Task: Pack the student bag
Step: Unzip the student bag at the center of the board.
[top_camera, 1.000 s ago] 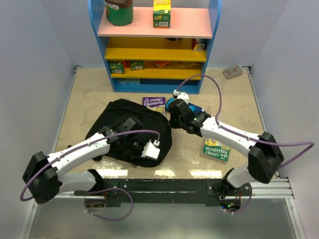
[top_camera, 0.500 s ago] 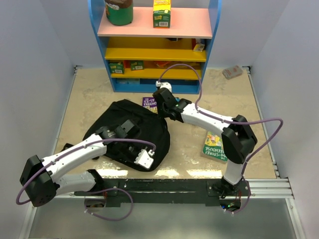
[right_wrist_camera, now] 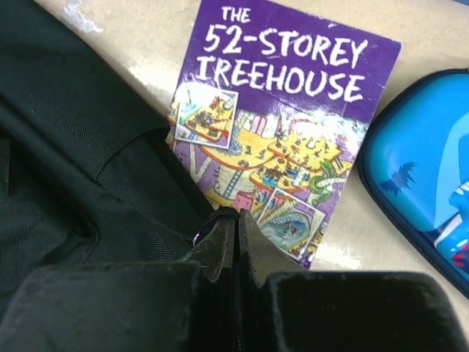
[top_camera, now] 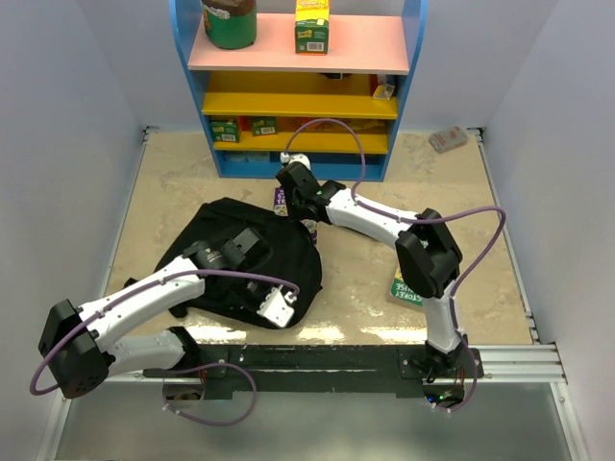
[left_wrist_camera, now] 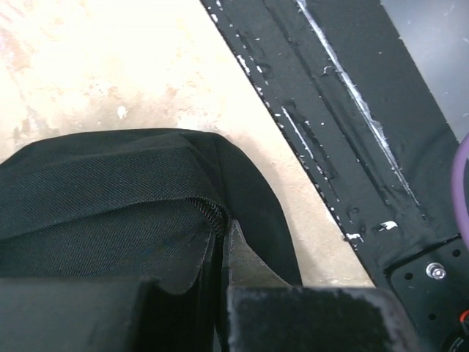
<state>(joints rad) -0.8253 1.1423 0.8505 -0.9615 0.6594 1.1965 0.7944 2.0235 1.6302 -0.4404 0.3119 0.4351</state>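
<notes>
The student bag (top_camera: 231,254), a soft black backpack, lies left of the table's centre. My left gripper (top_camera: 291,294) is shut on its near right edge; the left wrist view shows the jaws (left_wrist_camera: 223,227) pinching black fabric (left_wrist_camera: 110,191) at a zipper seam. My right gripper (top_camera: 309,229) is at the bag's far right corner. In the right wrist view it (right_wrist_camera: 238,214) is shut on a thin black loop of the bag (right_wrist_camera: 80,147), over the lower edge of the purple "52-Storey Treehouse" book (right_wrist_camera: 282,125). That book (top_camera: 280,198) mostly hides under the right arm.
A blue pencil case (right_wrist_camera: 429,176) lies right of the purple book. A green book (top_camera: 413,290) lies by the right arm's elbow. A blue shelf unit (top_camera: 298,86) stands at the back, with a small object (top_camera: 448,139) at the back right. The black base rail (left_wrist_camera: 352,110) runs close to the bag.
My right gripper has swung left and back with the bag's corner in it. My left gripper has shifted slightly towards the near edge with the bag's edge in it.
</notes>
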